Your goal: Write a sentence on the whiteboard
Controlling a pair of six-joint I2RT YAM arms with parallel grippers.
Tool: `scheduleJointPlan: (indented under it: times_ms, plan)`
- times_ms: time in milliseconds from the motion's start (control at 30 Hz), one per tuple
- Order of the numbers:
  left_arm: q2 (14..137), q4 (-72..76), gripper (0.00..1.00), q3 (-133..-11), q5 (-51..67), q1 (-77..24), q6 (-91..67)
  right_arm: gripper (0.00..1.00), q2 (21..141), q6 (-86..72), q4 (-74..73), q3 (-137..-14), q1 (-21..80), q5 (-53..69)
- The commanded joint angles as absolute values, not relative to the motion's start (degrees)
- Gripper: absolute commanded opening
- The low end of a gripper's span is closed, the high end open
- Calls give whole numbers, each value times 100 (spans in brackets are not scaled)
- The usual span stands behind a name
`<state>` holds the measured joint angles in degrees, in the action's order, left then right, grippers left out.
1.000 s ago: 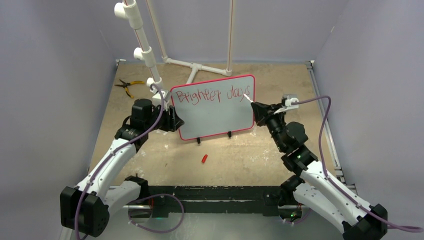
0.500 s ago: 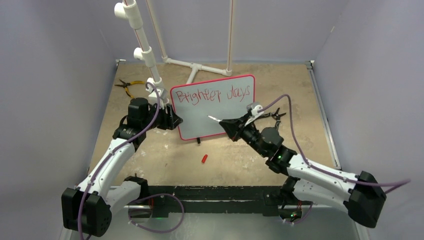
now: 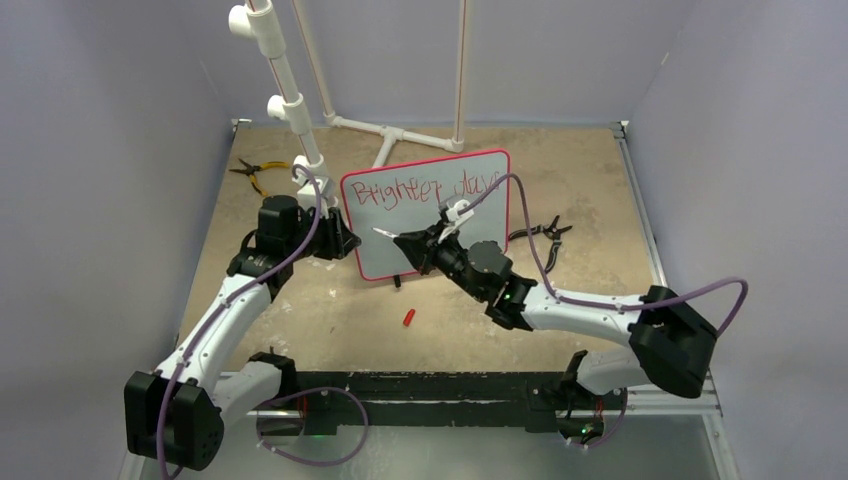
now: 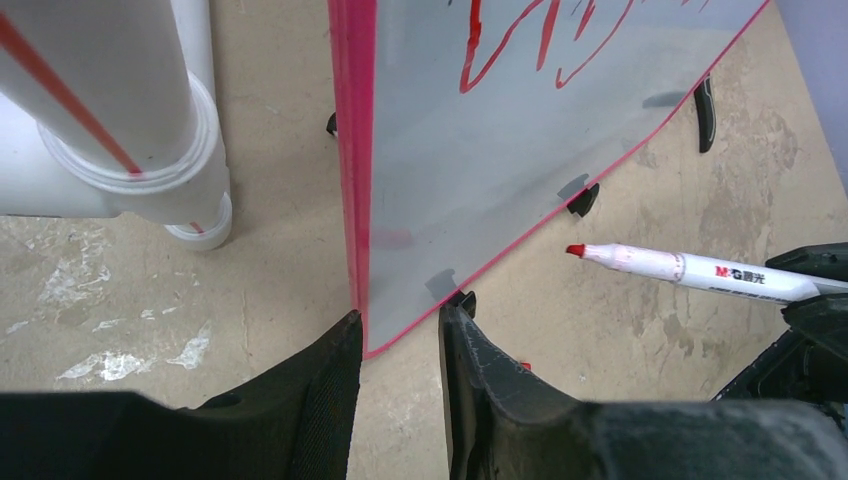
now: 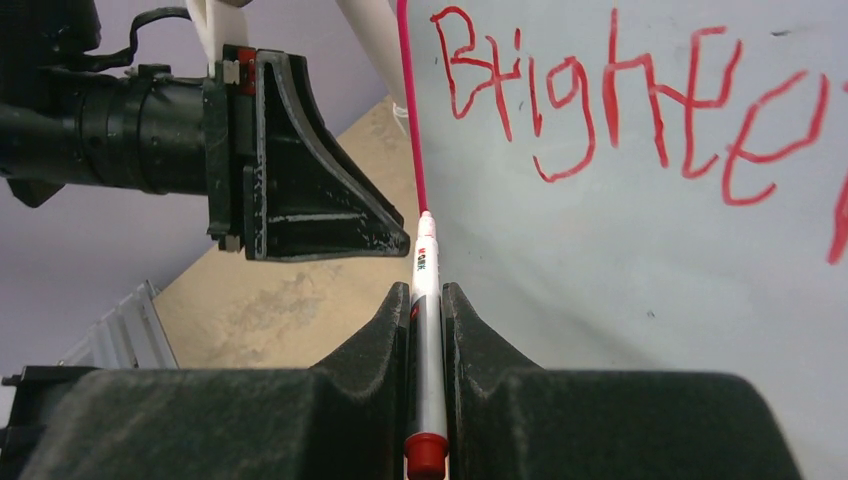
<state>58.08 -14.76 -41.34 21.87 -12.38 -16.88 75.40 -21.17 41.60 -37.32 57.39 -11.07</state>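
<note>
Moved since a second ago: the right arm, swung from the board's right edge across its front to the left half; the left arm and the board are unchanged.

1. Flat white whiteboard with a thin red frame (image 3: 432,225), standing near-upright on small black feet at mid table (image 3: 560,160).
2. Red handwritten sentence (image 3: 400,192), one row along the board's top, reading "Brighter days"; in the top view the right arm's cable crosses the last letters.
3. White red-tipped marker pen (image 3: 392,235), uncapped, pinched lengthwise between the right fingers (image 5: 385,330). Its tip points at the lower left of the board, below "Brighter"; the left wrist view shows the tip just off the board face.
4. Left fingers (image 4: 325,390), partly open and empty, beside the board's left edge.
5. Small red marker cap (image 3: 408,318), lying on the table in front of the board.
6. Yellow-handled pliers (image 3: 255,172), far left of the table; black-handled pliers (image 3: 540,233), right of the board.
7. White plastic pipe stand (image 3: 285,95), just behind the board's left edge.
</note>
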Motion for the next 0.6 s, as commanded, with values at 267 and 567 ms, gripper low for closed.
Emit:
scheduleJointPlan:
  times_ms: [267,567]
  plan:
    - [5965,-1436,30,-4113,2070,-1195,-1609,0,8476,-1864,4360,-4491,5832,-1491]
    - [6003,-1419,27,-4105,2122,-1195,-1604,0,8698,-1866,4333,-4599,5836,-1788]
